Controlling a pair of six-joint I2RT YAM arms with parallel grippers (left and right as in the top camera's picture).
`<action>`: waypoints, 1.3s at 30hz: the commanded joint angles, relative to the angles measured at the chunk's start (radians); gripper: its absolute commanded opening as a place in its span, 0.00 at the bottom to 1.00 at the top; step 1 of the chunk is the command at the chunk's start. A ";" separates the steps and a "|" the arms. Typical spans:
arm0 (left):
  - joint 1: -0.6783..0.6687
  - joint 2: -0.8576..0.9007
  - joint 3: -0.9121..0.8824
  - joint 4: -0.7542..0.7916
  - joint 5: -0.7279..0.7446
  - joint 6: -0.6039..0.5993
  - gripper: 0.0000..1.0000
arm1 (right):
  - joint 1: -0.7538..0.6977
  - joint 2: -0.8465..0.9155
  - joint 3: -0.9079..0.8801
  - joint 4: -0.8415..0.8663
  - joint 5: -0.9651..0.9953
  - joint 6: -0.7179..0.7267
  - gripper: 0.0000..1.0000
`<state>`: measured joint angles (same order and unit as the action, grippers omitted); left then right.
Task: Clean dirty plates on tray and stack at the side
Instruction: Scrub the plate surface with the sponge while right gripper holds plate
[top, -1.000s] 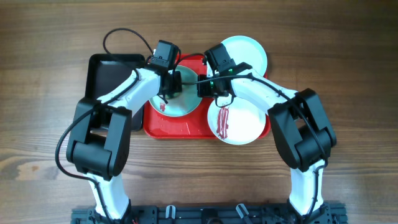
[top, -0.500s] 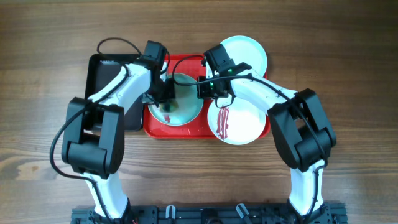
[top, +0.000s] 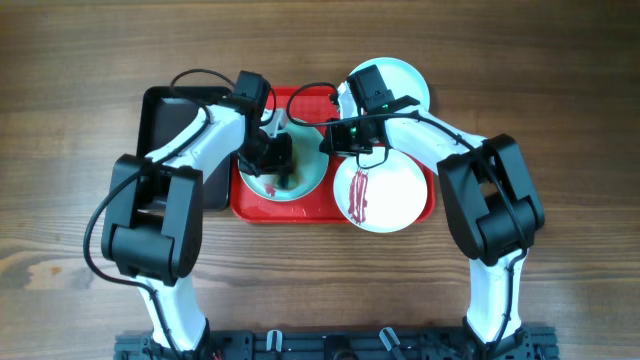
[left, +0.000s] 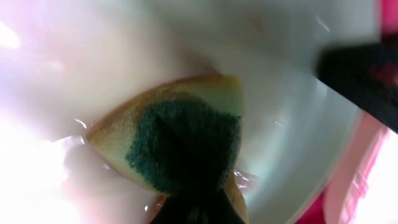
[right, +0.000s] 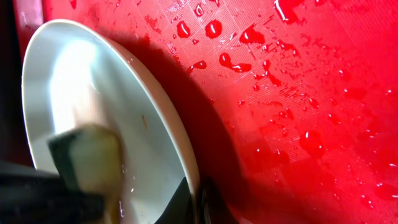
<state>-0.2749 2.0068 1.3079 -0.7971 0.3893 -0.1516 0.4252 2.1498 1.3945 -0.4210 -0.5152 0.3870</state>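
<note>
A pale mint plate (top: 300, 180) stands tilted on the left half of the red tray (top: 300, 208). My right gripper (top: 330, 140) is shut on its rim (right: 168, 124), one finger on each side (right: 199, 199). My left gripper (top: 272, 160) is shut on a yellow sponge with a green scouring face (left: 180, 140), pressed against the plate's wet inside (left: 292, 124). A white plate with dark red streaks (top: 395, 190) lies on the tray's right half. Another mint plate (top: 400, 80) rests over the tray's back right corner.
A black tray (top: 175, 115) sits against the red tray's left side. Water drops cover the red tray's floor (right: 298, 93). The two arms meet closely over the left plate. Bare wooden table (top: 560, 120) surrounds everything.
The left gripper has rubbed the sponge across the mint plate, out to the left and back toward the middle. The right gripper, still on the rim, has stayed in place.
</note>
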 joint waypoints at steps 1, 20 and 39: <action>-0.078 0.043 -0.032 0.008 0.179 0.122 0.04 | 0.009 0.040 0.004 0.020 -0.085 -0.002 0.04; -0.036 0.043 -0.032 0.373 -0.467 -0.303 0.04 | 0.009 0.040 0.004 0.009 -0.085 -0.003 0.04; 0.028 0.043 -0.031 -0.079 -0.204 -0.119 0.04 | 0.009 0.040 0.004 0.008 -0.081 -0.002 0.04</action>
<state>-0.2600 1.9949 1.3293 -0.7940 0.0532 -0.3962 0.4374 2.1601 1.3968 -0.4145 -0.5800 0.3695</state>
